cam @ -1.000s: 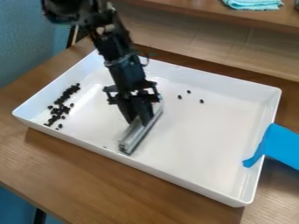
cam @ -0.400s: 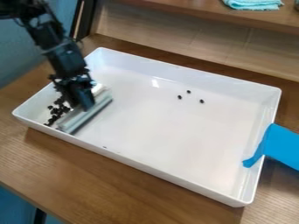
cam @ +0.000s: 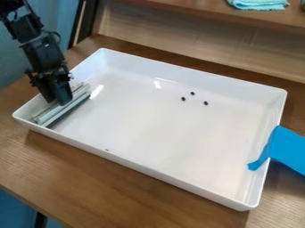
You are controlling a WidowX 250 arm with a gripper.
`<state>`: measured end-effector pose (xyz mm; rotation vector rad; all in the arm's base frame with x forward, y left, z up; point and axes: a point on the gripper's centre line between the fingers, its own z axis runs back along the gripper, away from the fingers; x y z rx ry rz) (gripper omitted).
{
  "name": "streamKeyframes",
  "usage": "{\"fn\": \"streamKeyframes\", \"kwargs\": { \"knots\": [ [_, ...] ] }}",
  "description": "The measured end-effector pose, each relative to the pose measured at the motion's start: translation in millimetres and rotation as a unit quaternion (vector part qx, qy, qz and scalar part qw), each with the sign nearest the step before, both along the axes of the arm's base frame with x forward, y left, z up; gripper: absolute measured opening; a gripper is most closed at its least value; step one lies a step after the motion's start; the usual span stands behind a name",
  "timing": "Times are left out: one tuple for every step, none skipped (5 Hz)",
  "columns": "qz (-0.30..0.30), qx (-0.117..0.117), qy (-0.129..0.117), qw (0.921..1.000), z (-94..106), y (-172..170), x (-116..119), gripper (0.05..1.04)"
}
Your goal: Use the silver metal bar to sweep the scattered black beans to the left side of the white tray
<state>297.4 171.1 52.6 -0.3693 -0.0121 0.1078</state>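
Camera view, left of frame: my claw (cam: 58, 101) is gripping the pale bar (cam: 76, 100), closed down on it, near the white tray's (cam: 158, 129) left end. Probably finishing a sweep; next move is calling for lifting clear, then getting behind the dark bits (cam: 206, 103), right of centre.

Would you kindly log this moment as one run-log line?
gripper: holding grey bar | bar: inside white tray, left end | three dark beans: loose in tray | blue strip: over right rim

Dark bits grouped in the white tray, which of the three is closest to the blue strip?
The rightmost dark bit in the picture; the other two lie farther from the blue strip.
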Motion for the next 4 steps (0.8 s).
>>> {"fn": "streamKeyframes", "kwargs": {
  "knots": [
    [0.012, -0.018, 0.014, 0.9997, 16.2, -45, 21, 0.333],
    [0.009, -0.025, 0.015, 0.9995, 47.5, -99, 59, 0.333],
    [0.001, -0.022, 0.022, 0.9995, 57.5, -149, 83, 0.333],
    [-0.011, -0.002, 0.024, 0.9997, 50.7, -200, 94, 0.333]
  ]
}}
